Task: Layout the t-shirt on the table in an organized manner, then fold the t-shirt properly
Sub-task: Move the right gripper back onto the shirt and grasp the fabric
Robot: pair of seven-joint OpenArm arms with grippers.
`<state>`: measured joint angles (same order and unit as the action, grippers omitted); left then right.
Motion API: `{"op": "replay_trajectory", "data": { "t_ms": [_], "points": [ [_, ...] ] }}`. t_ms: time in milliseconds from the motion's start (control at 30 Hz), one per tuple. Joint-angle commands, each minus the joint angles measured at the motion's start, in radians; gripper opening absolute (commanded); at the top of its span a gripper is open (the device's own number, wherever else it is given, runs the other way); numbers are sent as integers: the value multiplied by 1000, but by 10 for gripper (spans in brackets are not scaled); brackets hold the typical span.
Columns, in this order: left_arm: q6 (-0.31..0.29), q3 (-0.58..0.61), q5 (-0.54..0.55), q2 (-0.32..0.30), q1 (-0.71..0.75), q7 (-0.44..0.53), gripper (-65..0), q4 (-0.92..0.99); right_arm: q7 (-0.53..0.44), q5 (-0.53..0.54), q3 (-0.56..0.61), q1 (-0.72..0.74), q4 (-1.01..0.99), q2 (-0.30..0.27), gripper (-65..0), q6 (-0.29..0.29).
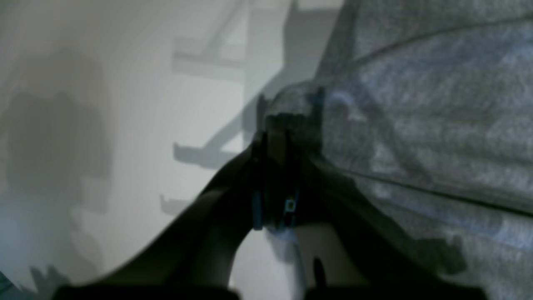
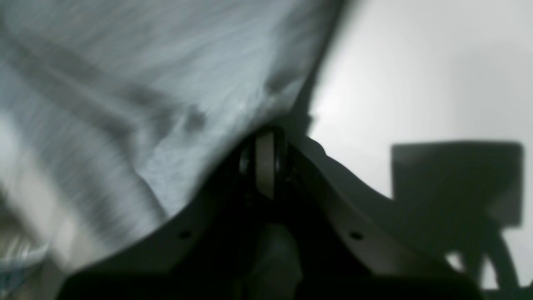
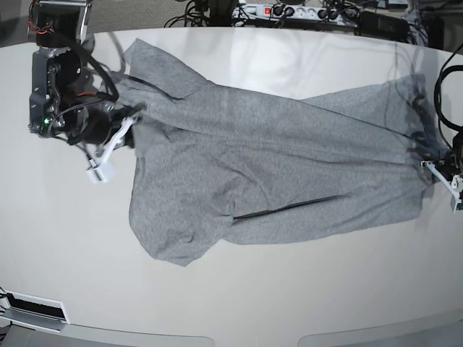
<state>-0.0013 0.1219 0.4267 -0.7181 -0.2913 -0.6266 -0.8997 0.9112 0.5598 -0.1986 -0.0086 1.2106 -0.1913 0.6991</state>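
Both wrist views blurred, left end effector (image 3: 443, 168) perhaps edge-cropped in base view

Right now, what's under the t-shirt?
Only the table shows around the t-shirt, which lies spread across it, both grippers shut on its ends: right, left. Whatever lies beneath the cloth is covered; no bulge is visible.

Beyond the far curved edge of the pale surface, a strip of dark floor (image 3: 155, 9) showed along the top of the base view. A white power strip (image 3: 278, 10) lay there among tangled black cables (image 3: 199, 10), with dark equipment (image 3: 383, 22) near the upper right. Light fell evenly from overhead, leaving a soft glare and dim shadows. A white vented panel (image 3: 32, 307) sat at the lower left.
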Motion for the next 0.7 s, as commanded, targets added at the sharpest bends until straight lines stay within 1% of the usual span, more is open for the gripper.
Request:
{"op": "replay_trajectory", "data": {
  "t_ms": [0, 100, 200, 333, 533, 667],
  "points": [
    [8, -12, -6, -31, -19, -7, -650, -10, 24, 15, -2, 11, 9, -11, -650, -1],
    [-8, -12, -10, -31, -19, -22, -650, -10, 64, 69, -2, 11, 9, -11, -650, -1],
    [-34, -12, -10, -31, -19, -22, -650, -10, 71, 80, -2, 11, 9, -11, -650, -1],
    [-33, -12, -6, -31, -19, -22, -650, -10, 70, 90, -2, 12, 10, -11, -650, -1],
    [-33, -12, -6, -31, -19, -22, -650, -10, 71, 199, -2, 12, 10, -11, -650, -1],
    [-34, -12, -6, -31, -19, -22, -650, -10, 73, 238, -2, 11, 10, -11, -650, -1]
  ]
}}
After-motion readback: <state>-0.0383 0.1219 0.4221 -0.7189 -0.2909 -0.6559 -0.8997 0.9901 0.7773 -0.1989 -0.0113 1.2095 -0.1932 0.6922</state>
